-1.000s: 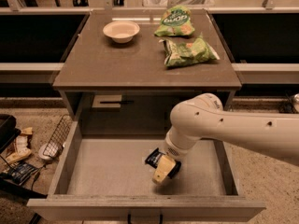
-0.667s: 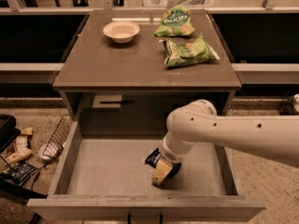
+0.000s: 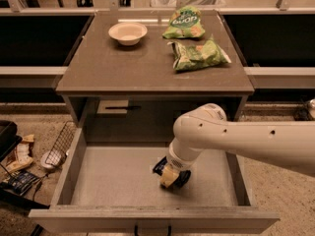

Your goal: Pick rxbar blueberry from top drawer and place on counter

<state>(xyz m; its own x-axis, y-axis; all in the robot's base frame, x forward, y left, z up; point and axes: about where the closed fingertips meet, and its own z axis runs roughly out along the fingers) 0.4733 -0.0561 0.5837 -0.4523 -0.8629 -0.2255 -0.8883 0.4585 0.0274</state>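
Biggest worry first: the counter (image 3: 123,68) sits above and beyond the gripper (image 3: 170,177), and its front edge hangs over the back of the top drawer (image 3: 147,214). Lift straight up and all is well, but swing back too early and the bulky white arm (image 3: 246,136), or whatever it carries, could clip that edge.

The gripper is low inside the drawer, right on top of the rxbar blueberry (image 3: 159,165). The dark wrapper peeks out on either side beneath it, lying on the drawer floor toward the front. The gripper stands partly open and is closing, but whether it has the bar at all, I cannot tell. Next worry, then: a flat, slick wrapper lying flush on a flat floor may skid away, or get caught by one edge and drop on the way up.

The drawer walls are well apart from the gripper on both sides. On the counter, far beyond it, lie two green chip bags (image 3: 197,55) and a pale bowl (image 3: 127,33), all set toward the back, so the front strip looks the likelier landing spot. A wire basket (image 3: 61,144) on the ground past the drawer's side wall is out of play.
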